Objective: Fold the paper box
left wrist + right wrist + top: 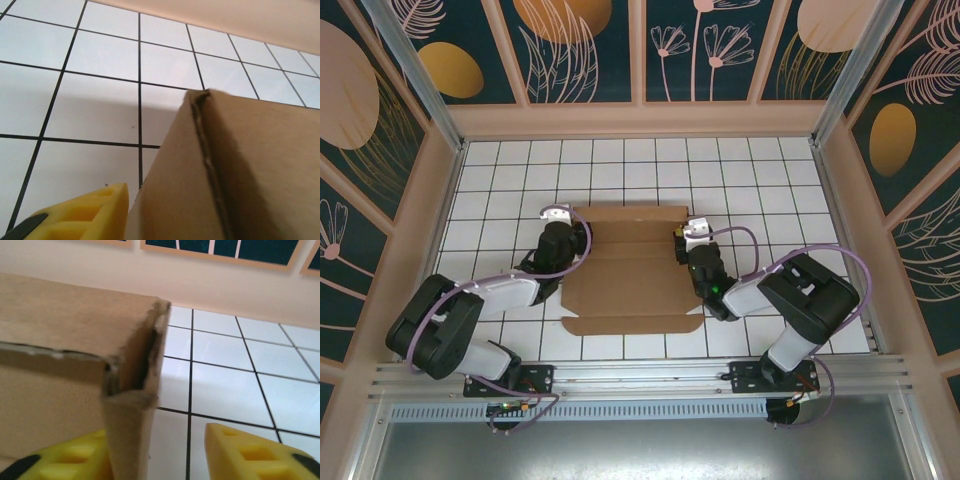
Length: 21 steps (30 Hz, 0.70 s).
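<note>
Box at mid-table on the white tiles, between the two arms — plain brown cardboard, long sides left to right, creases across the floor. Near edge low and flat, notched at both corners; far edge folded into a narrow strip. Left gripper at the far-left corner of the box, right gripper at the far-right corner, each against a short side; touching or just beside, cannot tell from above. Left wrist view: upright box corner close up, two cardboard faces meeting at a rough vertical seam, tiles behind. One yellow finger low at the view's left, just beside the nearer cardboard face; its partner hidden behind the cardboard. Left jaws apart or pinching the wall — cannot tell. Right wrist view: both yellow fingers low in frame and set well apart, so right jaws open. Upright cardboard wall end between them, folded double, hollow and ragged at the top. Stands hard against the finger on the view's left, or just in front of it; bare tile between it and the other finger. Wall inside the jaws, not squeezed.
</note>
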Each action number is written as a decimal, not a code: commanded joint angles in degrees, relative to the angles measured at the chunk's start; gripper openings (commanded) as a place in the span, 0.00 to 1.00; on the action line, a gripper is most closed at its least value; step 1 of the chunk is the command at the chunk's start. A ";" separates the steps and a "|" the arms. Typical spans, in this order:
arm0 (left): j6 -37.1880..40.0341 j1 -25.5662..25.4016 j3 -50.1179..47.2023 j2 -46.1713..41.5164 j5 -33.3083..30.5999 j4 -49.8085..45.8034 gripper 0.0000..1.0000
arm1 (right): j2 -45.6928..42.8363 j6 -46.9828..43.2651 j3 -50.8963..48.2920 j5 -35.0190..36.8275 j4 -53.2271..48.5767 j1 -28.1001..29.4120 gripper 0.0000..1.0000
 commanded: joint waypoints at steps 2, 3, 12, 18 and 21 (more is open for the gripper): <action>0.55 0.36 -1.12 -3.22 1.06 1.96 0.42 | -4.39 -0.64 -1.78 -2.90 2.70 -0.66 0.69; 0.24 0.37 -1.39 -3.85 0.76 1.84 0.44 | -5.44 -0.73 -2.07 -3.77 2.38 -0.65 0.73; -4.55 0.36 -6.49 -11.64 1.00 0.17 0.56 | -14.68 -0.04 -5.25 -9.49 -0.40 -0.66 0.83; -5.71 0.36 -9.62 -22.66 -0.54 -2.00 0.52 | -21.66 1.78 -7.35 -10.99 -0.86 -0.76 0.83; -5.59 0.44 -8.27 -26.82 -3.06 -3.49 0.57 | -25.22 4.94 -4.65 -12.06 -6.81 -2.00 0.83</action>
